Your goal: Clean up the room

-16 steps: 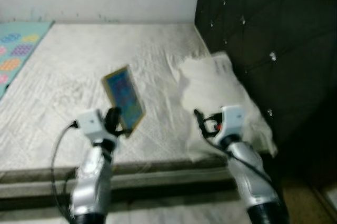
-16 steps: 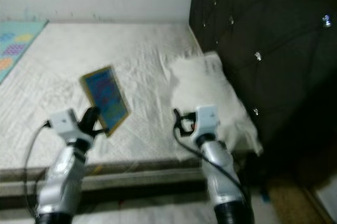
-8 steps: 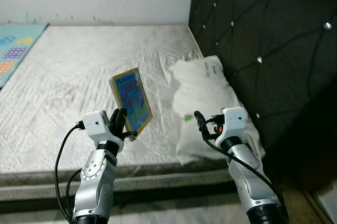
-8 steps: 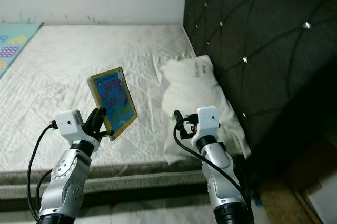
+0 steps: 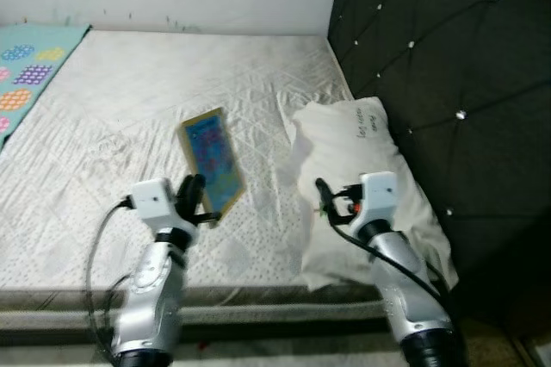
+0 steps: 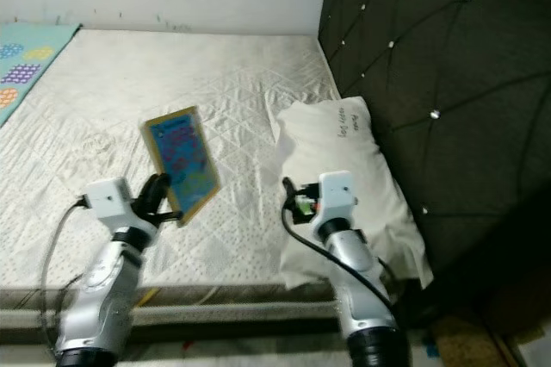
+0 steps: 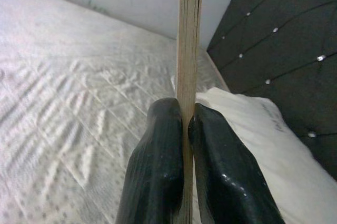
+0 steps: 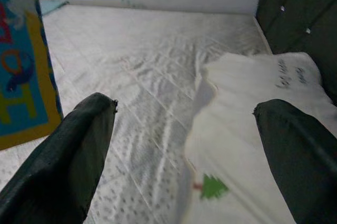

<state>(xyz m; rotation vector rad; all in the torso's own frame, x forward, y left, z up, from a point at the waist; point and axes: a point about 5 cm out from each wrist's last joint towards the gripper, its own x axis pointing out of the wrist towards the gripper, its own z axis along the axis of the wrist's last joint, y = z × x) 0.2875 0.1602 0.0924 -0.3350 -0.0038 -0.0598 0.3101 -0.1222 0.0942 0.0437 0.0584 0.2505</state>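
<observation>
A bare quilted mattress (image 5: 129, 108) meets a dark tufted headboard (image 5: 448, 65), with a white pillow (image 5: 362, 160) beside it. The left gripper (image 5: 191, 197) clamps a book (image 5: 211, 160) upright; the right gripper (image 5: 323, 199) hangs with jaws spread.

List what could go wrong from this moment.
1. The left gripper pinches the book only at its near side edge, so it could pivot or slip and drop onto the mattress.
2. The right gripper hangs open over the pillow, close to the book; if the arms close in, it might knock the book.
</observation>
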